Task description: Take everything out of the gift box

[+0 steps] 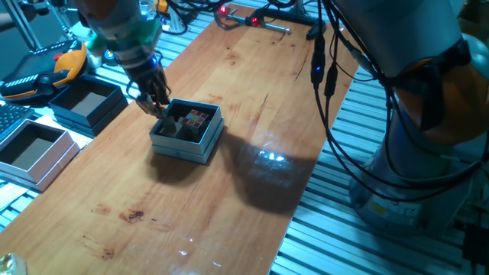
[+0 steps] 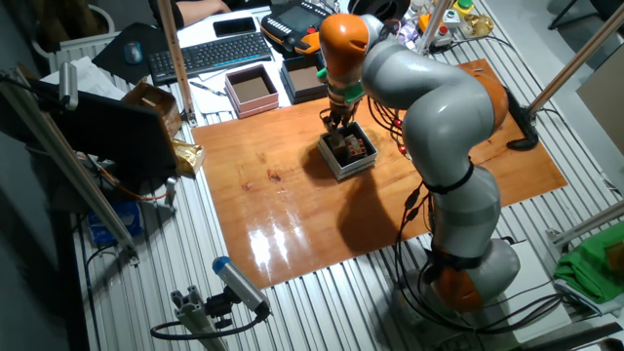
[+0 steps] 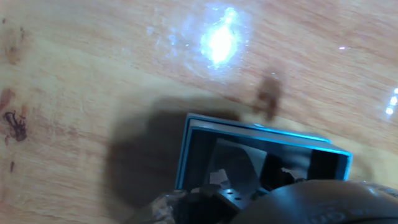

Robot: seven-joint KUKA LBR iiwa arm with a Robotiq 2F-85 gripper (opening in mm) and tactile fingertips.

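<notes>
Gripper: the gripper (image 1: 158, 101) points down at the far-left corner of the gift box (image 1: 187, 131), its fingertips at or just inside the white rim; whether the fingers are spread or closed on something I cannot tell, since they show only as a dark cluster.
Gift box: sits near the middle of the wooden table (image 1: 229, 176), dark inside, pale sides.
Contents: the puzzle cube (image 1: 197, 118) lies toward the box's far-right side, a grey cube (image 1: 170, 127) just below the fingertips; the tiny block is not made out.
Key relation: the grey cube is nearest the claw, directly under it; the puzzle cube lies beside it, away from the fingers.
Hand view: shows the box wall and dark interior, blocks unclear.
Surroundings: a dark navy box (image 1: 88, 103) and a white box (image 1: 34, 151) stand off the table's left edge, close together.
Obstruction: by my judgement, the box wall crowds the fingers.
</notes>
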